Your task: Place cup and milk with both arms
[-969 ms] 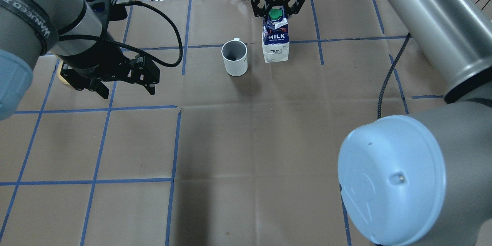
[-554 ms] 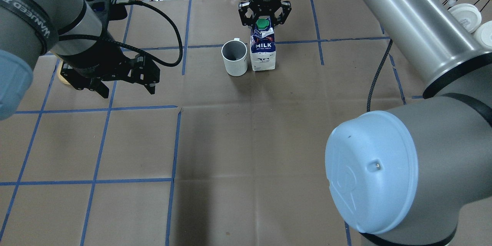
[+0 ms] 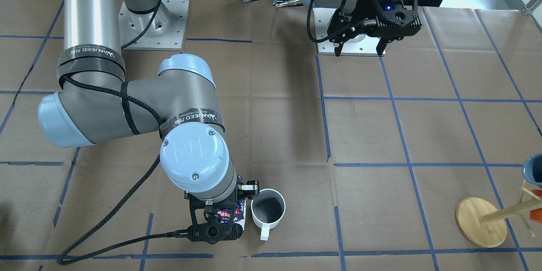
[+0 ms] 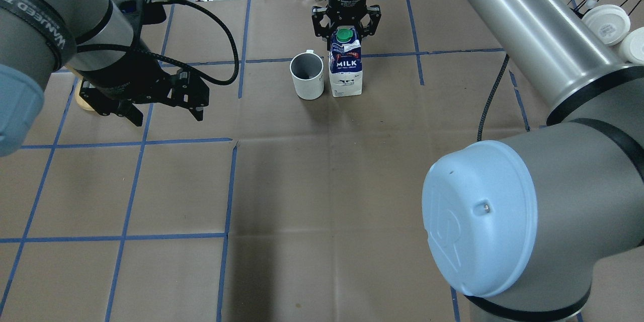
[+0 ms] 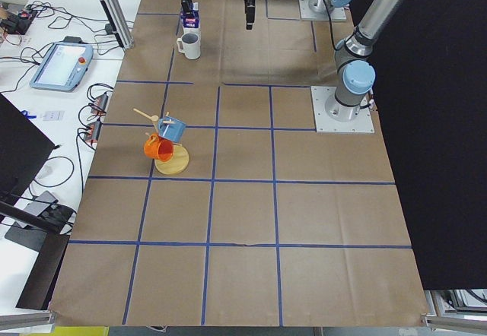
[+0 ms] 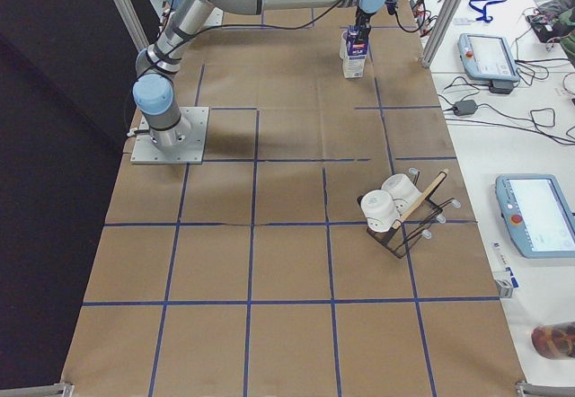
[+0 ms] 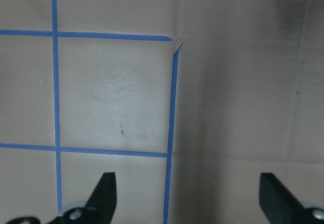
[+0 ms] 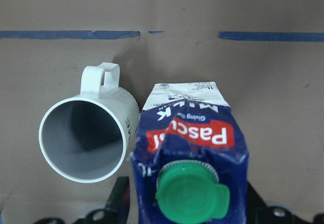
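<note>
The milk [image 4: 345, 68] stands upright on the table [image 4: 322, 186] at its far middle, just short of a blue tape line [image 4: 453, 51]. It is directly beside the cup [image 4: 307, 75], on the robot's right of it. Whether the two touch I cannot tell; the overhead view hints at a sliver of gap.

The carton is thin board, so I judge it will give under a squeeze (its blue gable already looks creased in the right wrist view). How full, and so how heavy, it is cannot be read. The firmest hold looks to be across the flat sides just under the gable, with modest force. The green cap [image 8: 191, 198] offers no grip.

The right gripper [image 4: 345, 35] points straight down over the carton, one finger on each side of the top. Both fingers are opening away from its sides, so it is letting go of the milk.

The cup sits upright and empty, its handle [image 8: 101, 77] pointing away from the robot. It is glazed and stiff, probably slick and liable to chip, so pinching one wall at the rim, or the handle, would suit it.

The left gripper [image 4: 167, 119] hovers well off to the robot's left, spread wide and holding nothing. Its own camera shows only brown paper and tape between the fingers [image 7: 104, 188]. A wooden stand [image 3: 480, 222] stands further left.
</note>
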`<state>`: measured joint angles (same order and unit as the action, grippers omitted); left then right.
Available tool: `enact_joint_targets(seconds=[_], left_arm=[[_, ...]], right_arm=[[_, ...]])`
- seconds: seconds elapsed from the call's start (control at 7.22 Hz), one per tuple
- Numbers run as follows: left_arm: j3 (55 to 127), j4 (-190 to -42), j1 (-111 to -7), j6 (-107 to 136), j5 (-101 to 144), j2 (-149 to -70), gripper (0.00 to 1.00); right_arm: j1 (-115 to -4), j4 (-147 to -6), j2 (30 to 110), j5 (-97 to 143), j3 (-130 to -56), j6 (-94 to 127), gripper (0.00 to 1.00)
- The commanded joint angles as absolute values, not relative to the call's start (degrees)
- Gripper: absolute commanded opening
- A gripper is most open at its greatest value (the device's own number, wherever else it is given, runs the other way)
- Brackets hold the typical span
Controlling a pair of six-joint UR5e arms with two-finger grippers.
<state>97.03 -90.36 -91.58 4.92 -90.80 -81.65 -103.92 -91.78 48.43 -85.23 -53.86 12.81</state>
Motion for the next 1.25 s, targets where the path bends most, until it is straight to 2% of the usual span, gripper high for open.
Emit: enact_joint_targets(seconds=[0.0, 0.28, 0.55, 0.69, 0.97, 1.11], left_arm=[[97.0, -90.4, -91.6, 4.9, -90.7, -81.7, 1.0], [97.0, -90.4, -91.6, 4.9, -90.7, -81.7, 1.0], [97.0, -90.4, -91.6, 4.9, -90.7, -81.6, 1.0], [97.0, -90.4, -91.6, 4.9, -90.7, -81.6, 1.0], [97.1, -90.4, -91.6, 4.9, -90.6, -81.6, 1.0], [97.1, -90.5, -91.6, 4.9, -90.6, -81.6, 1.0]], right_arm=[[-102.8, -90.6, 50.7, -85.3, -53.2, 12.7, 1.0], [-101.2, -85.6, 57.3, -86.0, -54.4, 8.1, 1.0], [-94.7, -75.8, 63.6, -86.1, -55.0, -0.9, 0.99], [-92.9, -72.1, 67.5, -86.5, -57.7, -1.6, 0.97], [-90.5, -73.4, 75.3, -89.7, -67.6, -1.3, 0.96], [-90.7, -75.2, 80.6, -89.7, -75.3, -0.3, 0.96]])
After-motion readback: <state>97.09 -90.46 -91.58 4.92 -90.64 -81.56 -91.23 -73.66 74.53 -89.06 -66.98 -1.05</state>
